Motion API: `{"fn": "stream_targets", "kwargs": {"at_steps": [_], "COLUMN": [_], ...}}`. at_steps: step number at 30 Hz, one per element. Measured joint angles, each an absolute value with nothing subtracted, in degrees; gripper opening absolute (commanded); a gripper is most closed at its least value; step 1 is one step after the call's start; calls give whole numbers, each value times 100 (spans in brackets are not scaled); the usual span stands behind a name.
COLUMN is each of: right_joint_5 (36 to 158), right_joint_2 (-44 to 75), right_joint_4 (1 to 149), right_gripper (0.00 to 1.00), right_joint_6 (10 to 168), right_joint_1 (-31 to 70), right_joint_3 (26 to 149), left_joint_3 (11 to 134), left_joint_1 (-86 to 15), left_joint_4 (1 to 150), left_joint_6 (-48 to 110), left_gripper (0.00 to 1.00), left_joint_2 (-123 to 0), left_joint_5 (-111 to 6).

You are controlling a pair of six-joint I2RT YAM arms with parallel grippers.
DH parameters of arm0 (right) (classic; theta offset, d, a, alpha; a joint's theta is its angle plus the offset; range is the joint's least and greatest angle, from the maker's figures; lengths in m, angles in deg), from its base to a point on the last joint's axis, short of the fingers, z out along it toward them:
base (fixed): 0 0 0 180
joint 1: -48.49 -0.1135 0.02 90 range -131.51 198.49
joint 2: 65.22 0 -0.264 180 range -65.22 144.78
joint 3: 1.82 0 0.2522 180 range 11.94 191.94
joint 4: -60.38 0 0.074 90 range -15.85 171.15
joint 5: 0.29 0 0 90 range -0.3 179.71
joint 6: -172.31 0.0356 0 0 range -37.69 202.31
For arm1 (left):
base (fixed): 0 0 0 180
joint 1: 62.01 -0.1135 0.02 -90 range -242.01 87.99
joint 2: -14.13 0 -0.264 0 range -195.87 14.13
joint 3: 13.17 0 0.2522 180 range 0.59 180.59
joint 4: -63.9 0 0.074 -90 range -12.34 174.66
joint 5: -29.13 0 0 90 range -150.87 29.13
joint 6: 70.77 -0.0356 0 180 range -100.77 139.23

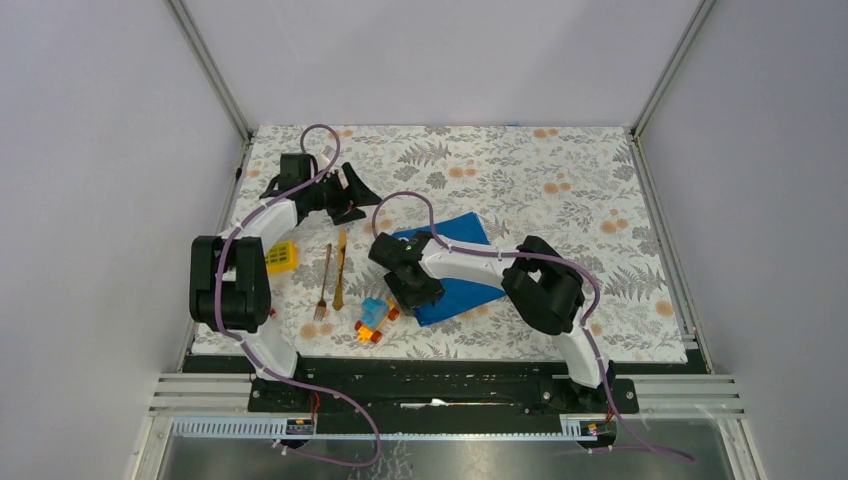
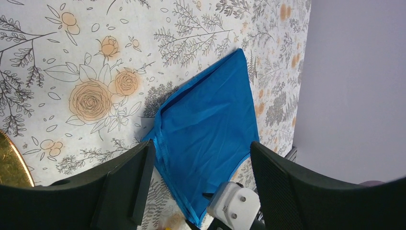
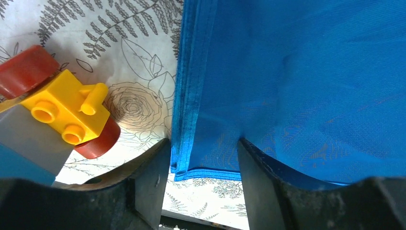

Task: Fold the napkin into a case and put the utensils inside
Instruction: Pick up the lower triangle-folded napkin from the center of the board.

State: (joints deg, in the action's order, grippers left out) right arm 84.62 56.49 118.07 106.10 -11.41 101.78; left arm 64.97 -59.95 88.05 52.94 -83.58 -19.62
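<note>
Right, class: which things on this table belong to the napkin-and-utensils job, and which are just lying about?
Part of the job:
- napkin
- fork
- knife

Just lying about:
- toy car
- yellow block

Toy car [image 1: 373,318], yellow block [image 1: 281,258]

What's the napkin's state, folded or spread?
Folded. The right wrist view shows the napkin with several stacked hem layers along one edge; from above it is a compact rectangle.
</note>
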Motion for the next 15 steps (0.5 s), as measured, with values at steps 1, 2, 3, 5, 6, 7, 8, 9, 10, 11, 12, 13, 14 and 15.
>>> {"fn": "stream_targets", "kwargs": {"at_steps": [1, 2, 3, 5, 6, 7, 8, 9, 10, 11, 12, 13, 14, 15], "right_joint_5": [8458, 8445, 8416, 8377, 8373, 8371, 8368, 8366, 8366, 8360, 8353, 8351, 8349, 8351], "right_joint_2": [5688, 5715, 5743, 5780, 5804, 5824, 5854, 5881, 5909, 5948, 5981, 6021, 6045, 6056], "right_joint_4": [11853, 11877, 11912, 11962, 11999, 12023, 12069, 12113, 12150, 12183, 12202, 12224, 12235, 12235], "right_gripper": [62, 62, 62, 64, 64, 63, 63, 63, 61, 60, 57, 52, 46, 40], "right_joint_6": [10629, 10638, 10656, 10678, 10688, 10699, 10710, 10723, 10734, 10756, 10771, 10791, 10811, 10822], "right_joint_1": [-1150, -1161, -1178, -1189, -1189, -1189, -1189, -1189, -1191, -1191, -1196, -1207, -1222, -1237], "right_joint_3": [10226, 10261, 10292, 10337, 10379, 10405, 10449, 10480, 10510, 10532, 10549, 10576, 10604, 10615], "left_joint_3": [6480, 6464, 6454, 6425, 6412, 6395, 6377, 6370, 6366, 6346, 6338, 6325, 6311, 6307], "left_joint_1": [-6010, -6025, -6043, -6084, -6106, -6126, -6146, -6161, -6165, -6165, -6172, -6174, -6174, -6174], "left_joint_4": [8792, 8779, 8764, 8692, 8668, 8635, 8585, 8548, 8526, 8480, 8454, 8412, 8392, 8384], "left_joint_6": [5310, 5334, 5362, 5388, 5415, 5436, 5478, 5506, 5528, 5557, 5576, 5594, 5603, 5622], "left_gripper": [78, 78, 78, 78, 78, 78, 78, 78, 78, 78, 78, 78, 78, 78], "left_joint_2": [-8345, -8331, -8321, -8294, -8279, -8268, -8264, -8264, -8264, -8262, -8259, -8259, -8259, -8259], "left_joint_5": [-1940, -1920, -1896, -1859, -1842, -1813, -1783, -1763, -1752, -1730, -1717, -1708, -1704, -1697]}}
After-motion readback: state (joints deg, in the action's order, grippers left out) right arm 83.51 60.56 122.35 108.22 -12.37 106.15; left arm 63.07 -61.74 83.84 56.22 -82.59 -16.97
